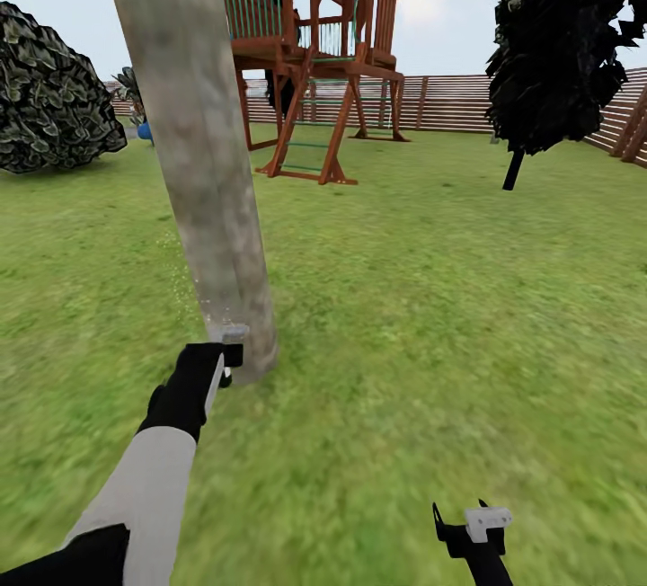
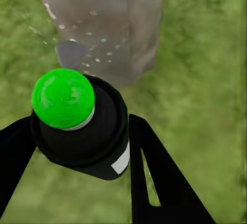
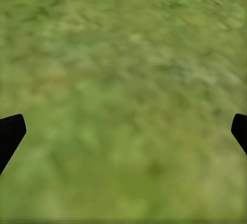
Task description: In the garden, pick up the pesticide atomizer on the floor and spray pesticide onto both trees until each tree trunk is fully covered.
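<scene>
- A wooden play tower (image 1: 310, 47) with green rails and a ladder stands on the grass (image 1: 431, 298) well behind the tree trunk (image 1: 202, 155), and its left side is covered by the trunk
- A round dark bush (image 1: 49, 92) sits at the far left; a dark ragged tree crown (image 1: 557, 38) hangs at the right over a thin dark stem
- A brown slat fence (image 1: 449, 101) runs along the back of the lawn, partly blocked by the play tower's legs
- A small blue thing shows beside the bush, too small to name
- The left gripper (image 1: 225, 361) is low down, just beside the base of the trunk, and nothing lies between them
- In the left wrist view its two black fingers (image 2: 154, 172) are clamped on the pesticide atomizer (image 2: 82, 126), a black bottle with a green cap and a bit of white label
- Small white specks of pesticide (image 2: 77, 28) dot the lower trunk ahead of the bottle; in the head view they are a faint scatter, hard to make out
- The trunk leans in the head view and is cut off at the top, so its crown is out of frame
- Whether the bottle touches the bark cannot be told
- The right gripper (image 1: 472, 528) hangs low at the right over bare grass, its fingers (image 3: 10, 134) spread wide apart with nothing between them
</scene>
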